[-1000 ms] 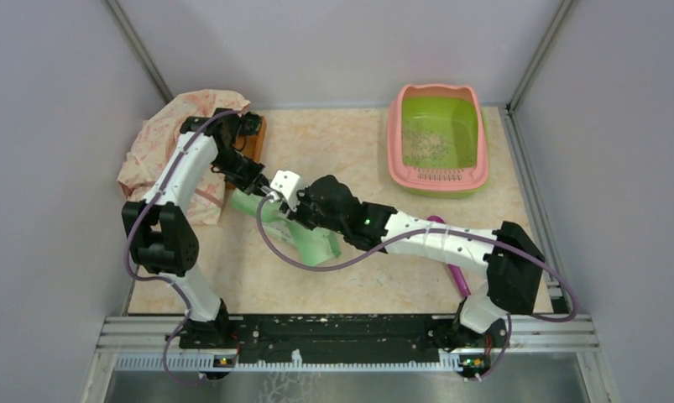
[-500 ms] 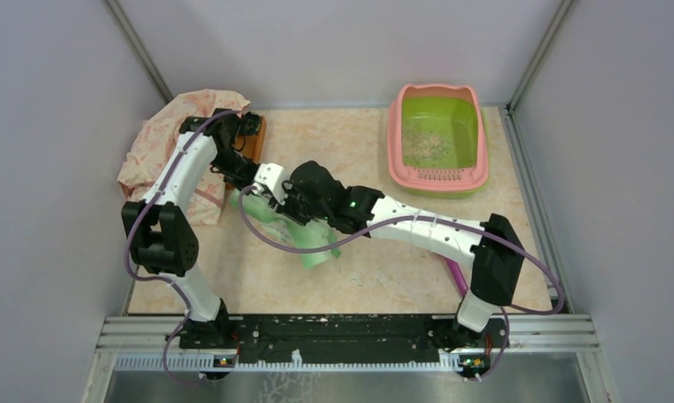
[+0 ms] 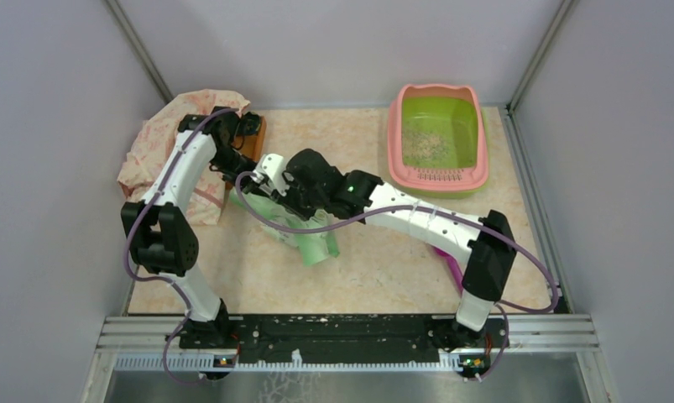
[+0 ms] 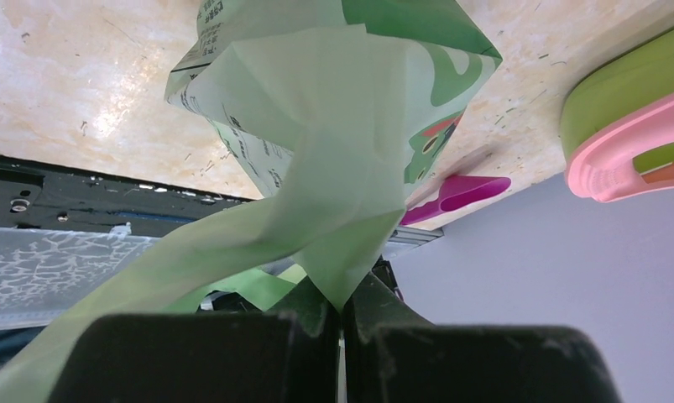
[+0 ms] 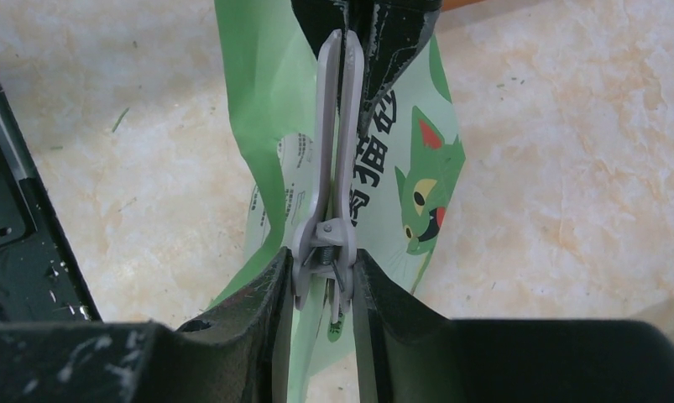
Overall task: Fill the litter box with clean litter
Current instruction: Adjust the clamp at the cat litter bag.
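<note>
Nearest me, a purple scoop [image 4: 459,191] lies on the table [image 3: 375,269] close to the right arm's base, partly under that arm. Beyond it, left of centre, the light green printed bag [image 3: 310,239] is held up over the table surface.

My right gripper [image 5: 321,269] reaches across to the bag. Its fingers are closed on the hinged end of a long grey clip [image 5: 335,126], one finger on each side. The clip points away over the bag, its far tip beside the left gripper [image 4: 342,304]. That gripper's jaws are pressed together, pinching a twisted fold of the bag's upper edge.

Behind it sit a small wooden tray [image 3: 258,136] and a crumpled pink-patterned cloth [image 3: 161,138].

The litter box [image 3: 395,143] stands at the far right corner, well apart from the bag. A thin patch of clean litter [image 3: 425,148] covers part of its green basin.
</note>
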Robot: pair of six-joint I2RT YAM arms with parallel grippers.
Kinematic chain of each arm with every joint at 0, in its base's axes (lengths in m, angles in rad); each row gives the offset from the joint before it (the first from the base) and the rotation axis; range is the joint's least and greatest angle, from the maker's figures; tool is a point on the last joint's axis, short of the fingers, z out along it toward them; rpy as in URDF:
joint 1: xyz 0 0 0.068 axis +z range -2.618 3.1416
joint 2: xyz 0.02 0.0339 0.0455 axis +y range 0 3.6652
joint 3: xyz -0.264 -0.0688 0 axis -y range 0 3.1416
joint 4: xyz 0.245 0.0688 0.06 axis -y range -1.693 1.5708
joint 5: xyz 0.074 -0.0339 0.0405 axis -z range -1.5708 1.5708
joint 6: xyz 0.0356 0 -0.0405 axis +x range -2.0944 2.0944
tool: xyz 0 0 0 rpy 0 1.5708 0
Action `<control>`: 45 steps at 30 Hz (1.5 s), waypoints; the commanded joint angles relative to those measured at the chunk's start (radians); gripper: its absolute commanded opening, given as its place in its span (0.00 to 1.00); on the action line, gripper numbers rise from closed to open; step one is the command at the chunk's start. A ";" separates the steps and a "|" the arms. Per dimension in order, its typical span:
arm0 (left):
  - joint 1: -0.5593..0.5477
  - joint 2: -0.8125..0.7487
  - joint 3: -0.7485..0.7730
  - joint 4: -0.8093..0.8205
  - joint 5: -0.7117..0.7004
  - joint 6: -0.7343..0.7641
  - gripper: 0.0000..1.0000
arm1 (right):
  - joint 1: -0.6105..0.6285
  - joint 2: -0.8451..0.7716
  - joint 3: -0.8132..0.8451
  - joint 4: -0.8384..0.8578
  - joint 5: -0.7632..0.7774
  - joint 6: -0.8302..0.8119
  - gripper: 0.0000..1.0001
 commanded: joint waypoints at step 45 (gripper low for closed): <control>0.029 -0.046 0.183 -0.044 -0.098 0.012 0.00 | -0.064 0.359 0.591 -0.486 0.033 0.017 0.00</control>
